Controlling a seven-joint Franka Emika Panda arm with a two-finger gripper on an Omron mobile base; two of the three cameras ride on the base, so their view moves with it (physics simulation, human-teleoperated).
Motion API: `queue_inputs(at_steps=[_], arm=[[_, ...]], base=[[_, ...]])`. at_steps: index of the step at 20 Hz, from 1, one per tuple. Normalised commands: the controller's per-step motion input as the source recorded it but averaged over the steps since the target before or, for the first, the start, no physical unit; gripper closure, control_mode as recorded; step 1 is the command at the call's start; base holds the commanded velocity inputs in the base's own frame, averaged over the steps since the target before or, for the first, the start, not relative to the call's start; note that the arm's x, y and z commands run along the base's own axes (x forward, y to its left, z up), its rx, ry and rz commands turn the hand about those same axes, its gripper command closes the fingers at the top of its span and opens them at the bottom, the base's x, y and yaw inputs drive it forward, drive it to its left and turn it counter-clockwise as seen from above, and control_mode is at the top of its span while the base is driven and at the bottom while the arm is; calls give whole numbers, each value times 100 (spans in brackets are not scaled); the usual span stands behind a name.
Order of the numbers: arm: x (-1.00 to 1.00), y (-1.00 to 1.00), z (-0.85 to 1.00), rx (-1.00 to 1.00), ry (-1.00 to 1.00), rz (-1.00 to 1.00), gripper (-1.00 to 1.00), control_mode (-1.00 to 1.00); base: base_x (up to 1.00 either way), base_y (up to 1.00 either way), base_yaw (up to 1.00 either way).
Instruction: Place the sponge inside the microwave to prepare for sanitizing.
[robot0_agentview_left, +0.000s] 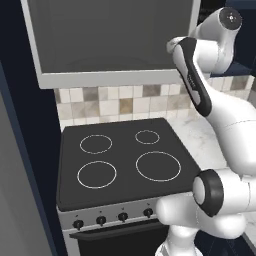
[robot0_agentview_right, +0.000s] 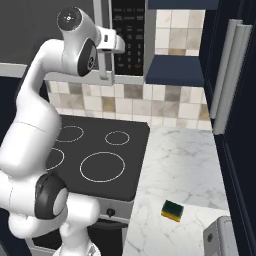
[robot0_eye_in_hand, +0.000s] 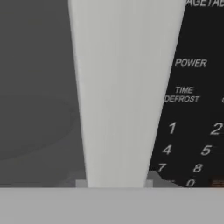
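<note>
The sponge (robot0_agentview_right: 172, 210), a small yellow block with a dark green top, lies flat on the marble counter (robot0_agentview_right: 180, 160) near its front edge, right of the stove. High above the stove hangs the microwave (robot0_agentview_left: 110, 40), its dark-windowed door shut, with the black button panel (robot0_agentview_right: 129, 40) on its right side. My gripper (robot0_agentview_right: 112, 50) is raised to the door's pale vertical handle (robot0_eye_in_hand: 122, 96), which runs down the middle of the hand view with the keypad (robot0_eye_in_hand: 188, 131) just beside it. The gripper is shut on that handle, far above the sponge.
A black stove (robot0_agentview_left: 125, 160) with white rings sits under the microwave, knobs along its front. Tiled wall behind. A tall dark cabinet with long pale handles (robot0_agentview_right: 230, 75) bounds the counter on the right. A grey object (robot0_agentview_right: 220, 235) stands at the counter's front right corner.
</note>
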Motion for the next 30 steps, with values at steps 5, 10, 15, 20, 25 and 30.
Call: queue_inputs(at_steps=[5, 10, 15, 20, 25, 30], arm=[[-70, 11, 1, 0, -4, 0, 100, -100], [-71, 18, 7, -2, 0, -2, 100, -100], [-67, 24, 7, -6, 0, -5, 100, -100], [-64, 26, 3, -6, 0, -4, 100, -100], [-63, 32, 4, -1, 0, -7, 100, -100], [-58, 35, 6, 0, 0, -10, 100, -100]], base=[[0, 0, 0], [0, 0, 0], [0, 0, 0], [0, 0, 0], [0, 0, 0], [0, 0, 0]])
